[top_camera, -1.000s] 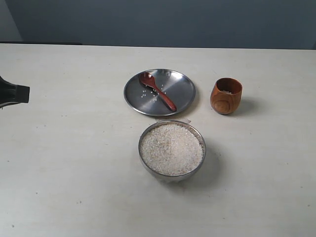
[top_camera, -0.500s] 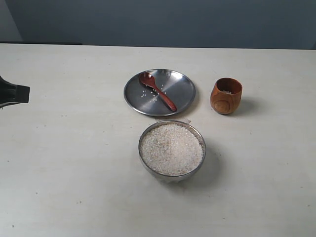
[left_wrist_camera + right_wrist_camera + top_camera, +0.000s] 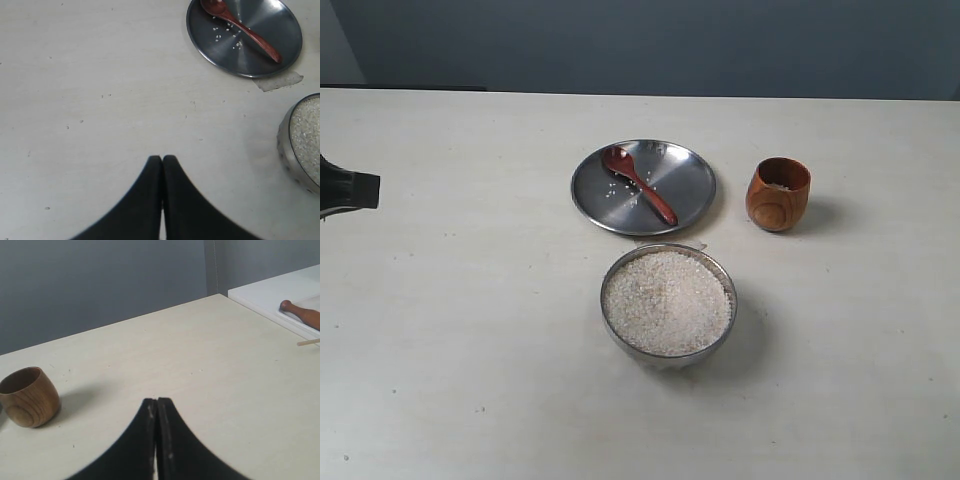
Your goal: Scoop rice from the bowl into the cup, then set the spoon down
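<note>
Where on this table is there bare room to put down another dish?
Bare table runs wide left of the steel plate and bowl, in front of the bowl, and right of the wooden cup. Crowded: the middle, where plate and bowl sit close together.

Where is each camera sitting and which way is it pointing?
Exterior: raised off the table, angled down on plate, spoon, cup, bowl; left end effector at the edge.
Left wrist: above the shut left end effector, looking down at the table.
Right wrist: low behind the shut right end effector, looking across past the cup.
Exterior and left wrist share plate, spoon, bowl.
</note>
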Controlling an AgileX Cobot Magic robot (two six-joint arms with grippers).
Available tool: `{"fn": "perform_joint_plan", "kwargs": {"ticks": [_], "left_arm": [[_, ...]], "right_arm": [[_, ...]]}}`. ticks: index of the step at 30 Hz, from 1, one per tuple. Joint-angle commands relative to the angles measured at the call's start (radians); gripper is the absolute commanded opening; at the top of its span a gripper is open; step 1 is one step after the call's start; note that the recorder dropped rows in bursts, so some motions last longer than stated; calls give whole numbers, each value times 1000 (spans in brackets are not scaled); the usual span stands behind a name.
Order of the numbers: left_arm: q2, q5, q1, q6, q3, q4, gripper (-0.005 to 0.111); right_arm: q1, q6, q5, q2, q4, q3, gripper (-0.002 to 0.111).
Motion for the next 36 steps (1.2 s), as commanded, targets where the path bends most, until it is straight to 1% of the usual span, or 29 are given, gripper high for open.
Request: {"fn": "perform_joint_plan", "kwargs": {"ticks": [1,9,16,23,36], "left_arm": [[2,-8,-3,0,-5,-3,0],[2,-8,-3,0,-5,-3,0],[2,-8,-3,0,-5,-3,0],[2,-8,-3,0,-5,-3,0],[2,-8,-3,0,-5,-3,0]], "right_arm": [[-3,0,-8,-6,-1,1,-1],[-3,-3,-8,-6,-1,1,-1],[-3,-104,-10,-6,-1,1,-1],[-3,-141,-14,-6,-1,1,-1],[-3,-143,0,-6,-31,1,-1]]}}
